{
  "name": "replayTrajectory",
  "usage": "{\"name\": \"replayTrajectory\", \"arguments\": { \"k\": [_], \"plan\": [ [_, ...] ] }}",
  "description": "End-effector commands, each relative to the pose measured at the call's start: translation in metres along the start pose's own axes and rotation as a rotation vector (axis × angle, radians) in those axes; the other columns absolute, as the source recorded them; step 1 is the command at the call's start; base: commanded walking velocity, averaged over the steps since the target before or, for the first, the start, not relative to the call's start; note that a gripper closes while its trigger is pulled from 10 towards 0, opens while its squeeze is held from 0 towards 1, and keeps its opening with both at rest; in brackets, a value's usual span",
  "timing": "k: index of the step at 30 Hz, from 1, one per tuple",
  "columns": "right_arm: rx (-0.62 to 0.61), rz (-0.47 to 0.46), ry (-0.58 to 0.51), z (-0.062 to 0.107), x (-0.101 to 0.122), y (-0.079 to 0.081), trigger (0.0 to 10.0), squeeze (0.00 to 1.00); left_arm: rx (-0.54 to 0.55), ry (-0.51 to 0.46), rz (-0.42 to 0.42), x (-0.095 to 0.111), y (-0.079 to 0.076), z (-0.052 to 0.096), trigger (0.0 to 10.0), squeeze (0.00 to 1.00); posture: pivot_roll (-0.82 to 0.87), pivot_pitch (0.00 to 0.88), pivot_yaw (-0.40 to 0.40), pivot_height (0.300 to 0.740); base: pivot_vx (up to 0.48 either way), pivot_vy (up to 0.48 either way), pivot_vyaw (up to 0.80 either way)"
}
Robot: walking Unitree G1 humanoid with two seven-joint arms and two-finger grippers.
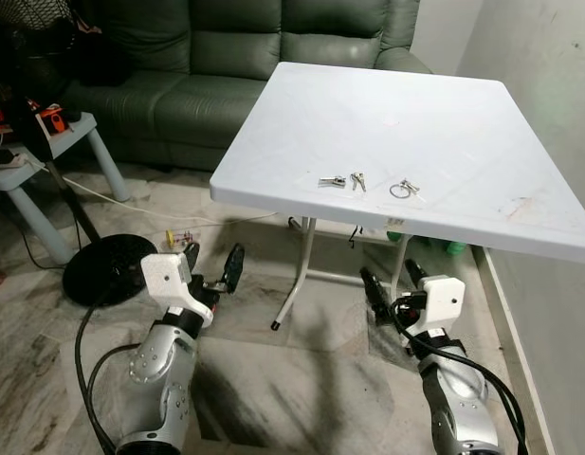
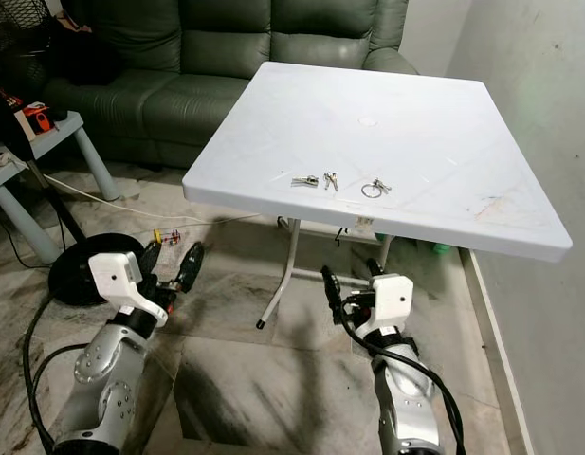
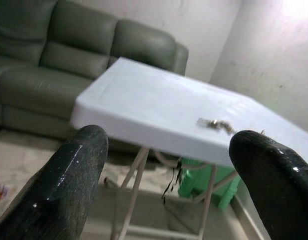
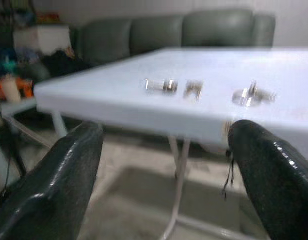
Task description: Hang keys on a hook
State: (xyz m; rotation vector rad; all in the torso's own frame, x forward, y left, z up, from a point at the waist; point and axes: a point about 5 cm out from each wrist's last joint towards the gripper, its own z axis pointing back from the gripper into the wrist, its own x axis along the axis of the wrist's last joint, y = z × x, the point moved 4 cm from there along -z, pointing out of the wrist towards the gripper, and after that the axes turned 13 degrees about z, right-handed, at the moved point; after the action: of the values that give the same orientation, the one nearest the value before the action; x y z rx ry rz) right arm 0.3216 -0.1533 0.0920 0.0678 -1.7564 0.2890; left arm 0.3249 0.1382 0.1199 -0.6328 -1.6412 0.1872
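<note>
Right claw (image 1: 391, 282) gapes below the table's (image 1: 482, 142) blurred keys (image 4: 251, 95).

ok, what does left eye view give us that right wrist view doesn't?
Left eye view adds: the left gripper and right gripper, both open, low in front of the table, plus a black round base on the floor. Right wrist view adds: a white box left of the sofa. Shared: table, sofa, keys and key ring near the front edge.
</note>
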Motion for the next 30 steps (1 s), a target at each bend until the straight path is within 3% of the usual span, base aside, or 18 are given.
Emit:
{"name": "replayTrajectory", "arguments": {
  "k": [1,6,24,30],
  "plan": [
    [-0.003,-0.004,-0.036,-0.006,0.013,-0.001,10.0,0.0,-0.003,-0.013,-0.001,0.008,-0.003,-0.003,10.0,0.0,-0.01,0.0,-0.033,0.715,0.0,0.0,0.0],
    [0.002,-0.012,-0.071,-0.015,0.028,0.002,10.0,0.0,-0.007,-0.017,-0.01,0.015,-0.006,-0.005,10.0,0.0,-0.01,0.0,-0.034,0.715,0.0,0.0,0.0],
    [0.03,0.008,-0.033,-0.02,0.028,0.004,10.0,0.0,0.048,0.026,-0.01,0.014,0.002,-0.008,10.0,0.0,0.0,0.0,-0.044,0.715,0.0,0.0,0.0],
    [0.03,0.007,-0.03,-0.02,0.027,0.004,10.0,0.0,0.049,0.034,-0.013,0.013,0.002,-0.01,10.0,0.0,0.0,0.0,-0.04,0.715,0.289,0.0,0.0]
  ]
}}
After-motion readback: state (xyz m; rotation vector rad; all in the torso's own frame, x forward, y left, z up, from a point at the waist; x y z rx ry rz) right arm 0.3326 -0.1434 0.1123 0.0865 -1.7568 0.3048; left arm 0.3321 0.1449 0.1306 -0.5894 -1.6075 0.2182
